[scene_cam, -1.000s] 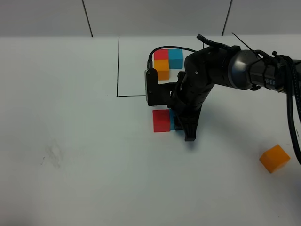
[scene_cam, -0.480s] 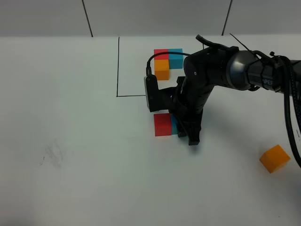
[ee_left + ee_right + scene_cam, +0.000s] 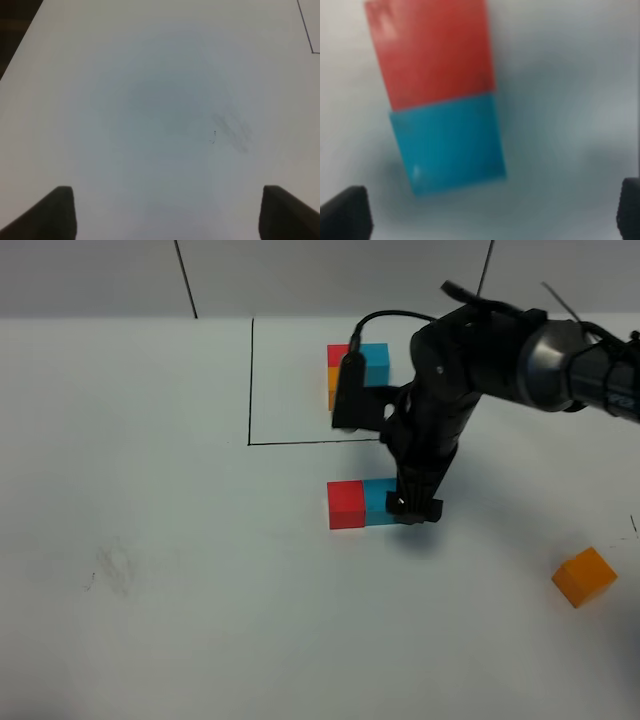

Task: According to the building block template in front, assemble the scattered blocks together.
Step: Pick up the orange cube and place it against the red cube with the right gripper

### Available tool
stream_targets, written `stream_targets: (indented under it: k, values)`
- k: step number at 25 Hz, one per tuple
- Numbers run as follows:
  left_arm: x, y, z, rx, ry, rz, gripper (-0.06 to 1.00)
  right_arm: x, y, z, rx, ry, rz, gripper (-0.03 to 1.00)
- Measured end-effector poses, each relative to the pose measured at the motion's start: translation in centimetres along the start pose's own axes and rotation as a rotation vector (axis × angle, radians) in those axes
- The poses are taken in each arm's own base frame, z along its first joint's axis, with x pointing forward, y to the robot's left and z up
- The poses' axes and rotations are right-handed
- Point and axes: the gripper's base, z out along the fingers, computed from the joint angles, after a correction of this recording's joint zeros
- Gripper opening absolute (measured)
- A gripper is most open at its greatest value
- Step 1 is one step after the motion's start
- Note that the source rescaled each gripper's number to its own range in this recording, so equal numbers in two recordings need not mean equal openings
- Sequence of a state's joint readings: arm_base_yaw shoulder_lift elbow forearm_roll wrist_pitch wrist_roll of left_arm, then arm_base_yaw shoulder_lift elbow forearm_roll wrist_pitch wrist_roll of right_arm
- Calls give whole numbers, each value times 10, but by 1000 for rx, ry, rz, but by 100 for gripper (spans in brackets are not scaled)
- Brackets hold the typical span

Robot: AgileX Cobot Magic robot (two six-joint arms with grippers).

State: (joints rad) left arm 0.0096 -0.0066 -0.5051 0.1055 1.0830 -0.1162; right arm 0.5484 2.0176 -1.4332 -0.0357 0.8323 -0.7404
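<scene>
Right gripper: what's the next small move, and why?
Probably raise the right gripper straight up, clear of the pair, so it can go for the orange cube. Its jaws stand open, the blue cube already sits flush against the red cube, and the orange one lies alone far to the right, not yet joined.

The arm [image 3: 470, 360] covers much of the building block template [image 3: 375, 360].

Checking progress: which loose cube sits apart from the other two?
The orange cube, alone at far right; the red cube and blue cube touch side by side.
</scene>
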Motion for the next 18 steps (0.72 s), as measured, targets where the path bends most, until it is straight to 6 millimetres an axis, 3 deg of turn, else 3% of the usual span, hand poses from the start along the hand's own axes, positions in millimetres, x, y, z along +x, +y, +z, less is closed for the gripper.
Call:
stream_targets:
  k: [6,11,14,18]
  values:
    - [0,0,0,0,0,0,68,56,-1,-47,89,16,602,97]
    - [0,0,0,0,0,0,68,104,19,-77,171,-29,824,97]
    - [0,0,0,0,0,0,68,126,37,-69,146,22,858,97]
    - [0,0,0,0,0,0,68,142,57,-51,108,56,875,97]
